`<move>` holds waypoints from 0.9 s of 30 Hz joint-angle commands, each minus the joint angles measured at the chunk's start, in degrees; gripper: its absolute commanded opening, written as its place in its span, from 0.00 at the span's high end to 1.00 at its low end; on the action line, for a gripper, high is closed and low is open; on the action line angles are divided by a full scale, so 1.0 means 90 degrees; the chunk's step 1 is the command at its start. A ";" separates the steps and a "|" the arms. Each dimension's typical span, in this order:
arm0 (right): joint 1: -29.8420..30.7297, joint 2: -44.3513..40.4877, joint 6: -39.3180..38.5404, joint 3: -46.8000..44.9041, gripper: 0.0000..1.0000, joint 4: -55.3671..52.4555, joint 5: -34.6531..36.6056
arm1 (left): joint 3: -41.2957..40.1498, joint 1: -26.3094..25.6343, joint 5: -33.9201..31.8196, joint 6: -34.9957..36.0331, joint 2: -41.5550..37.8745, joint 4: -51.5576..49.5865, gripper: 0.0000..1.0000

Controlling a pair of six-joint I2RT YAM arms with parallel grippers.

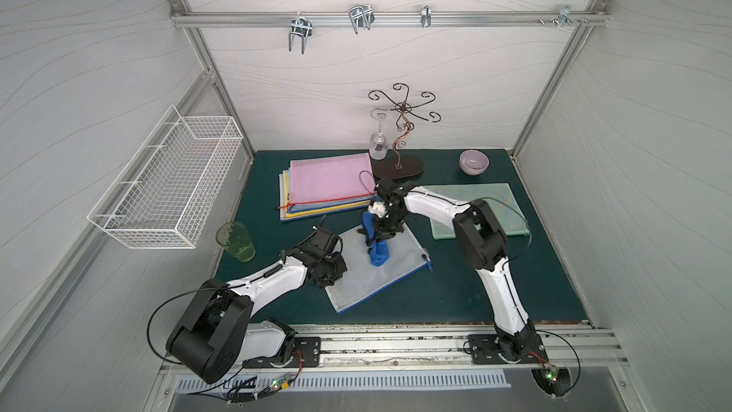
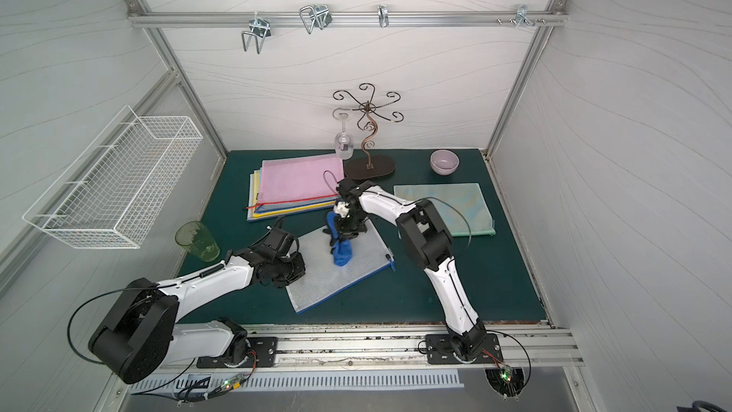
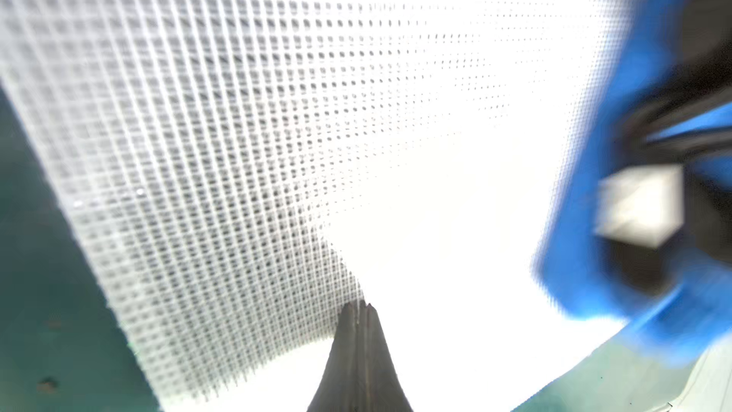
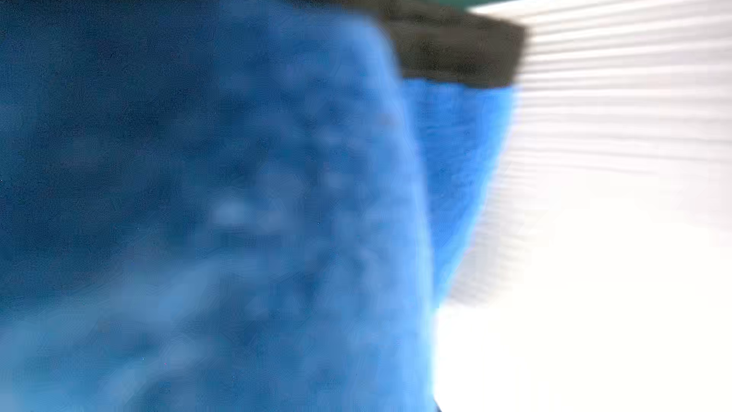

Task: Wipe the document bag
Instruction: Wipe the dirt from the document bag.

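The document bag (image 1: 368, 283) (image 2: 328, 283), white mesh with a blue edge, lies tilted on the green mat near the front middle in both top views. My left gripper (image 1: 337, 271) (image 3: 359, 307) is shut, its tips pressing on the bag's left part. My right gripper (image 1: 379, 240) (image 2: 341, 239) points down over the bag's far half, shut on a blue cloth (image 1: 379, 255) (image 2: 343, 255) whose lower end rests on the mesh. That blue cloth (image 4: 237, 192) fills the blurred right wrist view and hides the jaws there. The bag (image 4: 614, 132) shows beside it.
A stack of coloured bags (image 1: 330, 184), pink on top, lies behind. A pale green bag (image 1: 475, 200) lies at the right, partly under the right arm. Green cup (image 1: 235, 241) front left, purple bowl (image 1: 473, 161), glass rack (image 1: 400, 140) with a wine glass (image 1: 377, 144), wire basket (image 1: 170, 180) on the left wall.
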 commanded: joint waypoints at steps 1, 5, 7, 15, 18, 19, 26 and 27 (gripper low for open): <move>-0.0026 -0.0400 -0.0379 -0.0241 1.00 -0.0883 0.2269 | -0.0199 0.0036 -0.0116 0.0103 0.0210 -0.0221 1.00; 0.0521 -0.0796 -0.0978 -0.0292 1.00 -0.0920 0.0263 | -0.0238 0.0044 -0.0112 0.0140 -0.0043 -0.0310 1.00; 0.0898 -0.0974 -0.0867 -0.0419 1.00 -0.0664 -0.1045 | -0.0204 0.0044 -0.0143 0.0169 -0.0204 -0.0455 1.00; 0.1405 -0.0265 0.0802 -0.1286 1.00 0.1055 -0.2761 | -0.0430 0.0054 -0.0364 0.0126 -0.0604 -0.0725 1.00; 0.0955 -0.0418 0.0751 -0.1753 1.00 0.0855 -0.1826 | -0.0506 0.0054 -0.0366 0.0135 -0.0672 -0.0760 1.00; 0.0722 -0.0613 0.0641 -0.1909 1.00 0.0600 -0.1293 | -0.0511 0.0059 -0.0383 0.0155 -0.0688 -0.0791 1.00; -0.0384 -0.2281 0.0439 -0.2890 1.00 -0.0789 0.1362 | -0.0437 0.0064 -0.0443 0.0354 -0.0530 -0.0816 1.00; -0.0446 -0.2490 0.0531 -0.3039 1.00 -0.0914 0.1522 | -0.0415 0.0064 -0.0443 0.0377 -0.0530 -0.0834 1.00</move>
